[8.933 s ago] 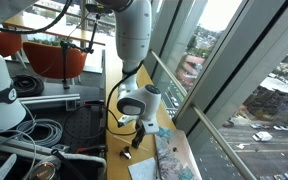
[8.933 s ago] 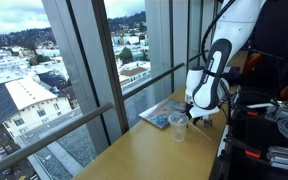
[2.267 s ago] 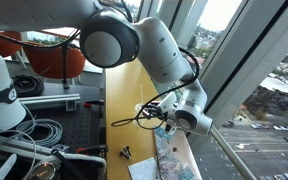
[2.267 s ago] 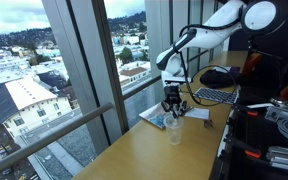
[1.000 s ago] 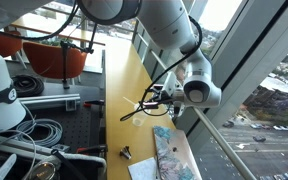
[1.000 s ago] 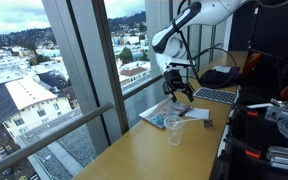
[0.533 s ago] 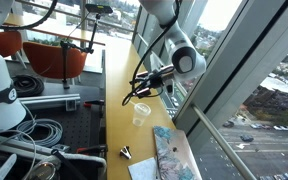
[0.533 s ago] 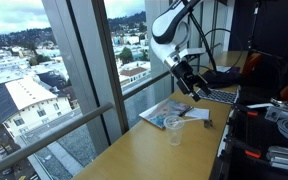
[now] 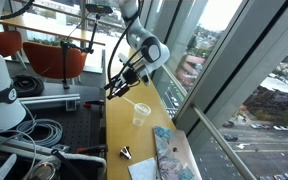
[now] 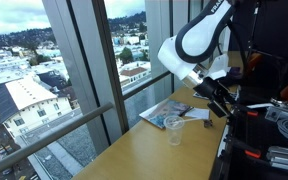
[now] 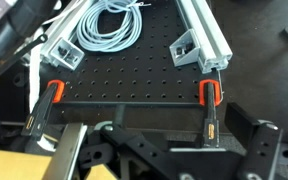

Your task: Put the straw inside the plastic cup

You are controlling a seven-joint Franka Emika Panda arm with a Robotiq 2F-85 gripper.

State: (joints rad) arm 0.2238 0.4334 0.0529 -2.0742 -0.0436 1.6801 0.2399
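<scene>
The clear plastic cup [image 9: 140, 116] stands on the wooden table [image 9: 119, 128] near the window. The thin pale straw [image 9: 133, 105] leans slanted out of its rim. In an exterior view the cup [image 10: 176, 128] shows beside a printed booklet, and the straw can be made out there. My gripper [image 9: 112, 90] hangs open and empty in the air, well away from the cup, over the table's equipment side [image 10: 226, 107]. The wrist view shows neither cup nor straw, only my open gripper [image 11: 184, 150] above a black perforated board.
A printed booklet [image 9: 170, 156] [image 10: 168, 113] lies by the window. A small dark clip [image 9: 125, 153] [image 10: 206, 124] rests on the table. The black perforated board [image 11: 134, 60] carries coiled cables [image 11: 109, 25], aluminium rails [image 11: 199, 35] and orange clamps [image 11: 210, 95]. Window frame rails border the table.
The arm has swung up and away from the cup toward the equipment side, and the gripper has opened fully. The cup has stayed in place, and the straw is now in it.
</scene>
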